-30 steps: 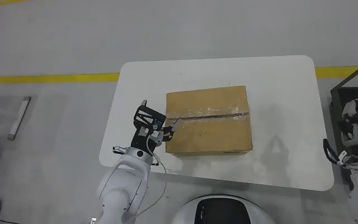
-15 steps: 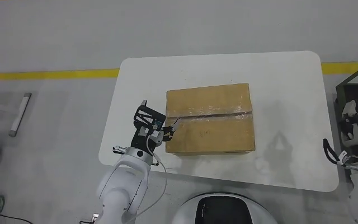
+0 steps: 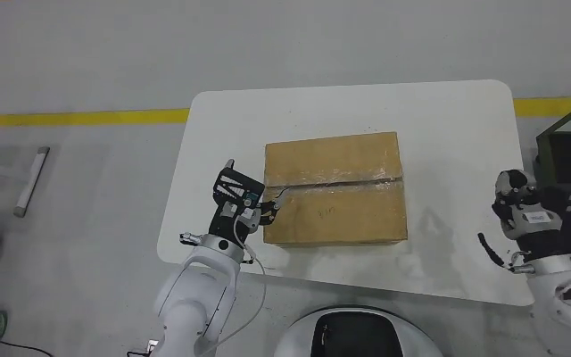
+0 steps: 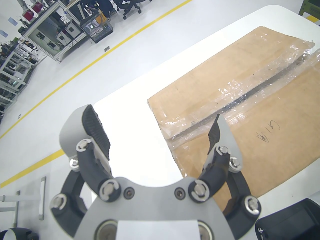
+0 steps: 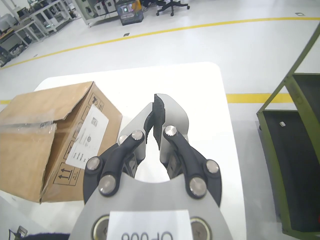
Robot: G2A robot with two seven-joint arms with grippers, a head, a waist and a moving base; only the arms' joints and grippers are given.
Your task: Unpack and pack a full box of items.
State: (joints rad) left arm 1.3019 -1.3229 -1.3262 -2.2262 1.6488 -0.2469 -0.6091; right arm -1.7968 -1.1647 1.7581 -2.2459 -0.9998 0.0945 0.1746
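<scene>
Describer: Since a second ago the right gripper [image 5: 155,111] has come in over the white table [image 3: 446,116], well apart from the cardboard box [image 3: 335,187] on its right side. The left gripper [image 4: 153,113] has stayed put.

Asker: Where is the box, and are the jaws holding anything?

Describer: The box sits mid-table, its taped flaps down. The left jaws gape wide at the box's left end, one fingertip at the taped seam, gripping nothing. The right jaws are pressed together, empty.
</scene>
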